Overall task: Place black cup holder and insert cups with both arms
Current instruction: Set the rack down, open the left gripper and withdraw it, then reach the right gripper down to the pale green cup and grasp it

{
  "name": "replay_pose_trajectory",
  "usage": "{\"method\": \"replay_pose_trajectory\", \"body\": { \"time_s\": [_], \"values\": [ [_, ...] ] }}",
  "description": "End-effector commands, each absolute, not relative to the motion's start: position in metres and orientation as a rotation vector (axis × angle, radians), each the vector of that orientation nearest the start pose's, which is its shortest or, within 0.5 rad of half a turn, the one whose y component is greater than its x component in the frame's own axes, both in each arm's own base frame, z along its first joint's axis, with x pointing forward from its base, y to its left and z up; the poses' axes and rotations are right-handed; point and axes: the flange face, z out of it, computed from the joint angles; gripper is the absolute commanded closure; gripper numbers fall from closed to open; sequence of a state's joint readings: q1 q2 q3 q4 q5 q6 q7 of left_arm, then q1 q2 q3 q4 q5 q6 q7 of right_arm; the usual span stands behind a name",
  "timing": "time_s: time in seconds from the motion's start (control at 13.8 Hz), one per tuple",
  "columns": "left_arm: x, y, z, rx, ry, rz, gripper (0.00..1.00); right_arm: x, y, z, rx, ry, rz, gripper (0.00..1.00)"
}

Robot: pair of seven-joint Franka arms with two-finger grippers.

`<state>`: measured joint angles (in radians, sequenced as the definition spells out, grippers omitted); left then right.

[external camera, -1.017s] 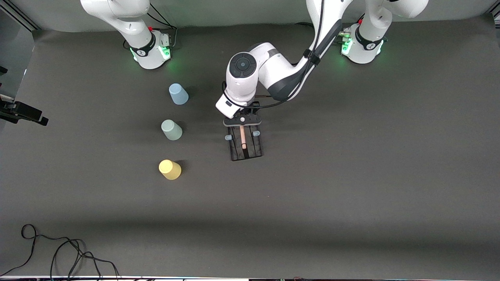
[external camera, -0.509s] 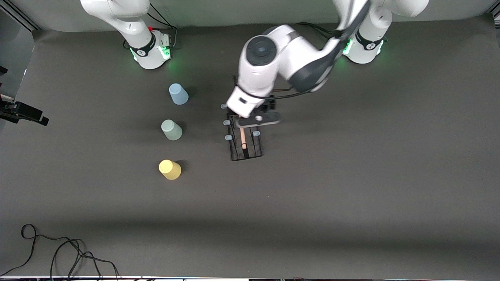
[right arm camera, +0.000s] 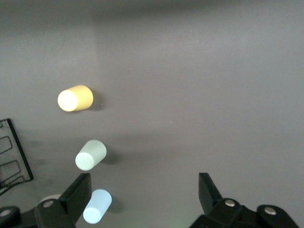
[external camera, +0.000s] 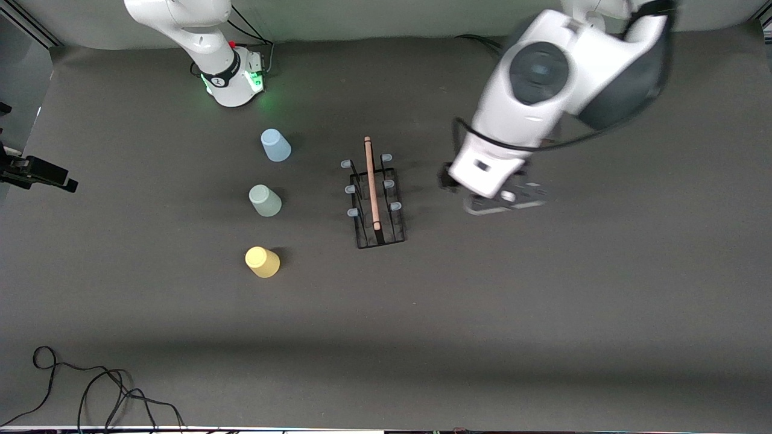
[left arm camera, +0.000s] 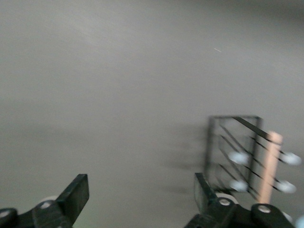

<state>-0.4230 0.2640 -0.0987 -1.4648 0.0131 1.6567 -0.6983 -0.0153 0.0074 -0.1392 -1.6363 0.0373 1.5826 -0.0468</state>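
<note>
Overhead, a dark grey mat (external camera: pixel 543 313) covers the whole table, with a pale wall along the edge where the two arm bases stand and a loose black cable (external camera: pixel 90 392) curled at the corner nearest the front camera, toward the right arm's end. The right gripper's black fingers jut in at that same end. The rack (external camera: pixel 375 196) stands upright on the mat near the middle, its wooden handle (external camera: pixel 371 181) on top and pale-capped pegs on both sides, nothing gripping it. Three cups rest upside down in a row beside the rack, toward the right arm's end: the blue cup (external camera: pixel 275 145) farthest from the front camera, the grey-green cup (external camera: pixel 265 200) in the middle, the yellow cup (external camera: pixel 262 261) nearest. The left gripper (external camera: pixel 505 202) hangs over bare mat beside the rack, toward the left arm's end, fingers spread wide and holding nothing; its wrist view shows the rack just off one fingertip. The right gripper (right arm camera: pixel 142 199) waits high up, off to the side of the cups, fingers likewise spread and empty.
</note>
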Motion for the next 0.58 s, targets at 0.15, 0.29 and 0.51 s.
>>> {"method": "replay_pose_trajectory", "body": {
  "time_s": [0.15,0.29,0.51],
  "values": [
    [0.566,-0.153,0.520,-3.014,-0.087,0.142,0.00,0.543,0.008,0.600,-3.095,0.219,0.122,0.00],
    [0.572,-0.089,0.529,-3.034,-0.008,0.152,0.01,0.545,0.029,0.582,-3.098,0.216,0.178,0.00],
    [0.568,-0.033,0.542,-3.048,0.067,0.141,0.01,0.539,0.041,0.548,-3.060,0.202,0.250,0.00]
  ]
}}
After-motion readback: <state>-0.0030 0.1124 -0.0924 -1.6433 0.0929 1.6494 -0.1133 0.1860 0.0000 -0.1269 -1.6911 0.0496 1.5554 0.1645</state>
